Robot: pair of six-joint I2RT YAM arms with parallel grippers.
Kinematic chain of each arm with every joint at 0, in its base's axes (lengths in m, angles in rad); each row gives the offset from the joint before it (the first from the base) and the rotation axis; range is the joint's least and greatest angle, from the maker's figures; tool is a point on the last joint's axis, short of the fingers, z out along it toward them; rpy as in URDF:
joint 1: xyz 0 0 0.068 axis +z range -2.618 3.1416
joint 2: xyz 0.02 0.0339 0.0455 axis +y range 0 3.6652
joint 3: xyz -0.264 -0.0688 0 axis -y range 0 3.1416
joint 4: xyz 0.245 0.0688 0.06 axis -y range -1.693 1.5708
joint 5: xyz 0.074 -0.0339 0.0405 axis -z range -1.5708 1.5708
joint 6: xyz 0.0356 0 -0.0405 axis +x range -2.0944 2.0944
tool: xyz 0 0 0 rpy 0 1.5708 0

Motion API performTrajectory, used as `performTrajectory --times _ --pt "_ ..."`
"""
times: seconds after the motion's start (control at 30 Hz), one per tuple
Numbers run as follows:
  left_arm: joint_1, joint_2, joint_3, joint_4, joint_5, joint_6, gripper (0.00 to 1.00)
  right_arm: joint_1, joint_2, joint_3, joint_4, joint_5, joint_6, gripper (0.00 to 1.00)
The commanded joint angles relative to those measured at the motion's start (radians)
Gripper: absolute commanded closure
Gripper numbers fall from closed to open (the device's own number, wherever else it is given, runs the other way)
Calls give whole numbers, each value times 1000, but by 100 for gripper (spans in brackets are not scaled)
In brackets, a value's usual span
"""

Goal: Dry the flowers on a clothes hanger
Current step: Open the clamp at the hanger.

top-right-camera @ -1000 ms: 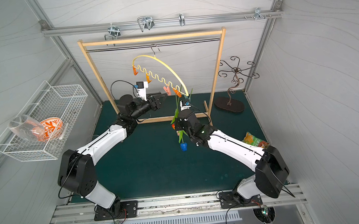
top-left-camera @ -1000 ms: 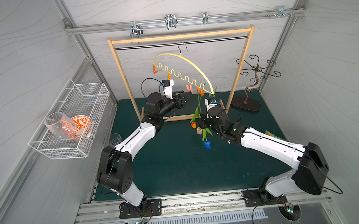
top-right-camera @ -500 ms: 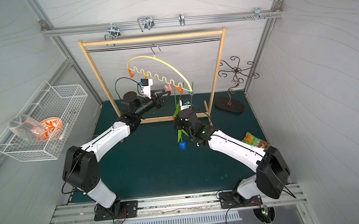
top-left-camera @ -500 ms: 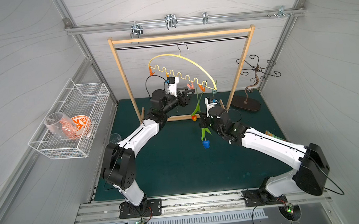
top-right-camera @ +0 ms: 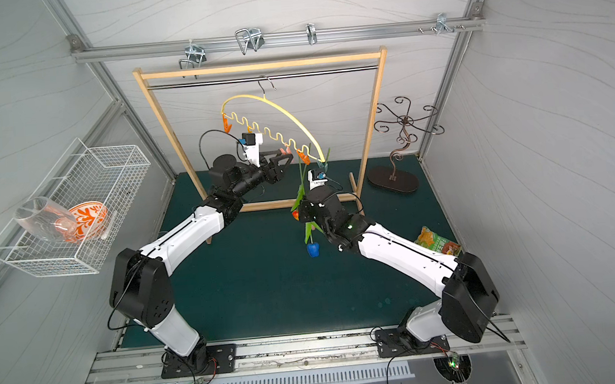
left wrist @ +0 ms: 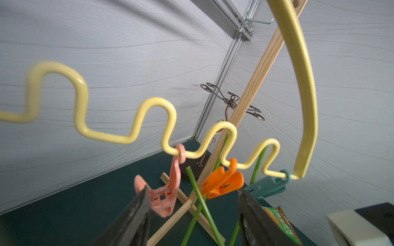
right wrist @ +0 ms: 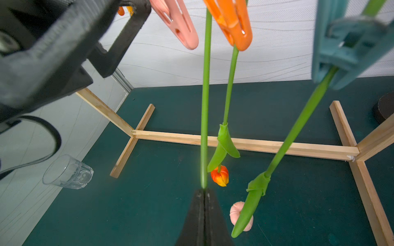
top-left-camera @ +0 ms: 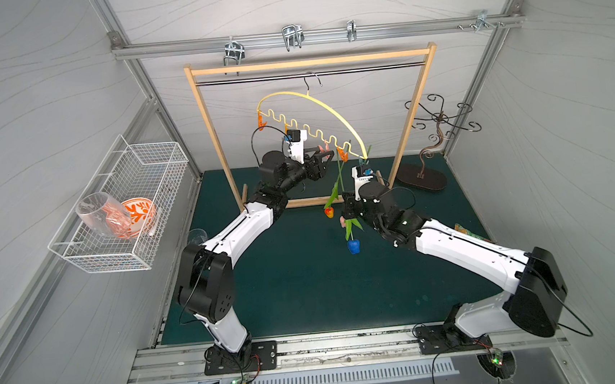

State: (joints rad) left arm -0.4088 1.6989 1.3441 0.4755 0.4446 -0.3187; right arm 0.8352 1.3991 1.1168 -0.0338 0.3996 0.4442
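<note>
Right wrist view shows the right gripper (right wrist: 204, 192) clenched on a tulip stem (right wrist: 205, 95); only top views show its blue head (top-left-camera: 354, 246); left gripper (left wrist: 193, 189) spread, pink clip (left wrist: 165, 198) at one finger

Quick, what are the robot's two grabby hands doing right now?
Left gripper: open, holding nothing, by the pink clip.
Right gripper: closed on the blue tulip's stem.

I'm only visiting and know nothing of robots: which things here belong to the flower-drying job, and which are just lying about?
Job: blue tulip, orange tulip, pink tulip, clothes hanger, its clips, wooden rack.
Lying about: wire basket, glass tumbler, curly metal stand, snack packet.
</note>
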Motion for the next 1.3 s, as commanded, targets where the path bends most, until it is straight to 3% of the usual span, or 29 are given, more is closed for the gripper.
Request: performTrajectory --times 0.0,0.87,1.27 --pt "-4 3 12 55 -34 24 31 -4 -28 2 12 -2 -12 100" --pt "-1 104 138 46 -1 60 35 -5 -20 -8 37 -19 -55 100" --pt "15 113 165 22 26 73 50 -6 -3 0 51 -28 -68 100"
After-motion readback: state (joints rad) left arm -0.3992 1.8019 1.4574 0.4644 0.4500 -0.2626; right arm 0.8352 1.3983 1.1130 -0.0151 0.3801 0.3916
